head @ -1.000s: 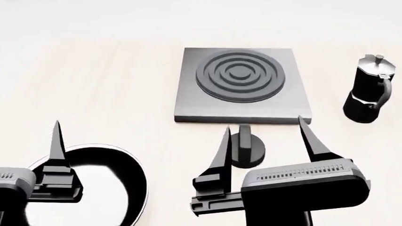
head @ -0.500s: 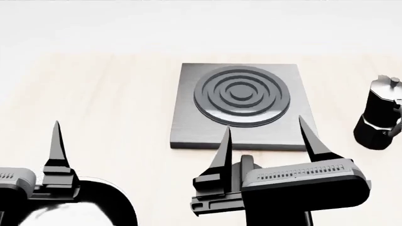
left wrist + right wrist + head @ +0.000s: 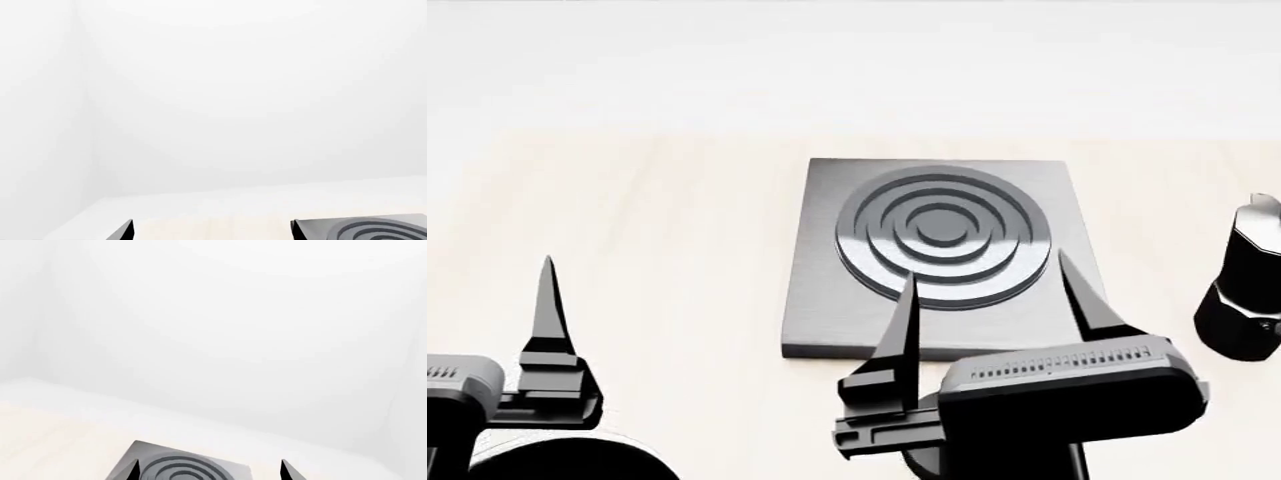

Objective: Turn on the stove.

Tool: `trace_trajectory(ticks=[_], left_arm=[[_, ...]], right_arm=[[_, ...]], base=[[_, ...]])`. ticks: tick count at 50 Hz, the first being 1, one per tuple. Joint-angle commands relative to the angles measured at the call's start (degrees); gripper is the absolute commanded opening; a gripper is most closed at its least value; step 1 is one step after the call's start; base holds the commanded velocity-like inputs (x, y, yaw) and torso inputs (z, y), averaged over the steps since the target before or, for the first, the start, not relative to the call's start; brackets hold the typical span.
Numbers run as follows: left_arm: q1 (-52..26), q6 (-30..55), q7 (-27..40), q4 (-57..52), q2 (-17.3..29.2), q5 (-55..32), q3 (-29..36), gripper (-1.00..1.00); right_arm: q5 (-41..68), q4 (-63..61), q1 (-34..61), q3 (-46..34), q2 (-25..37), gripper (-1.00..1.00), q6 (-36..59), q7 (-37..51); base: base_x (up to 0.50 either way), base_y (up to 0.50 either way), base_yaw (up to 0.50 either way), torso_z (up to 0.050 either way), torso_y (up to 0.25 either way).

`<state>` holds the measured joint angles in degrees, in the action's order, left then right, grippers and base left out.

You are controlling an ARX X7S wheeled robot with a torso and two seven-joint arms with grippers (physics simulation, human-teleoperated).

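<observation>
The stove (image 3: 934, 255) is a square grey slab with a ring burner, lying mid-table in the head view. Its front edge sits behind my right gripper (image 3: 988, 268), whose two fingers stand wide apart and open with nothing between them. The stove's black knob is almost wholly hidden behind that gripper's body. The right wrist view shows the stove (image 3: 180, 465) ahead between the fingertips. My left gripper (image 3: 212, 230) is open over bare table left of the stove (image 3: 373, 231). Only one of its fingers (image 3: 547, 300) shows in the head view.
A black moka pot (image 3: 1244, 290) stands at the right edge of the head view, right of the stove. A black frying pan (image 3: 574, 462) peeks in at the bottom left, under the left gripper. Light wooden tabletop surrounds the stove; a white wall rises behind.
The view has moved forward: stove and moka pot slid down in the frame, the knob passed behind the right gripper, and the pan dropped nearly out of view. Both grippers hold their pose.
</observation>
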<state>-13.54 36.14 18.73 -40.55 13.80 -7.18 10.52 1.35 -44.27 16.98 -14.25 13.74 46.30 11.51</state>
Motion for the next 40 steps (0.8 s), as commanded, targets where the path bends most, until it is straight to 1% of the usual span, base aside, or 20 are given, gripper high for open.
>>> trace_trajectory(ticks=[1, 4, 10, 19, 23, 29, 40], left_arm=[[0.2, -0.24, 0.42, -0.06, 0.31, -0.15, 0.15, 1.0], [0.27, -0.29, 0.48, -0.1, 0.36, -0.33, 0.06, 1.0], [0.02, -0.52, 0.57, 0.49, 0.47, -0.42, 0.21, 1.0], [-0.13, -0.4, 0.81, 0.47, 0.66, -0.65, 0.29, 1.0], [-0.11, -0.59, 0.91, 0.64, 0.73, -0.69, 0.43, 1.0], [-0.04, -0.74, 1.01, 0.68, 0.85, -0.95, 0.36, 1.0], [-0.09, -0.54, 1.39, 0.46, 1.03, -1.11, 0.66, 1.0]], right_arm=[[1.59, 2.88, -0.29, 0.92, -0.34, 1.0, -0.39, -0.39], [2.89, 4.46, -0.12, 2.39, -0.95, 1.0, -1.07, -0.72], [3.31, 8.41, 0.92, 2.39, -1.46, 1.0, -1.3, -0.69], [5.51, 11.56, 1.93, 3.34, -2.51, 1.0, 2.61, -1.22], [5.2, 14.19, 2.65, 2.29, -2.49, 1.0, 3.92, -1.04], [5.68, 16.22, 2.6, 2.48, -2.63, 1.0, 2.93, -1.18], [7.0, 18.71, 3.25, 2.97, -2.99, 1.0, 5.86, -1.2]], base=[[0.0, 0.0, 0.0, 0.0, 0.0], [0.0, 0.0, 0.0, 0.0, 0.0], [0.0, 0.0, 0.0, 0.0, 0.0], [0.0, 0.0, 0.0, 0.0, 0.0], [0.0, 0.0, 0.0, 0.0, 0.0], [0.0, 0.0, 0.0, 0.0, 0.0], [0.0, 0.0, 0.0, 0.0, 0.0]])
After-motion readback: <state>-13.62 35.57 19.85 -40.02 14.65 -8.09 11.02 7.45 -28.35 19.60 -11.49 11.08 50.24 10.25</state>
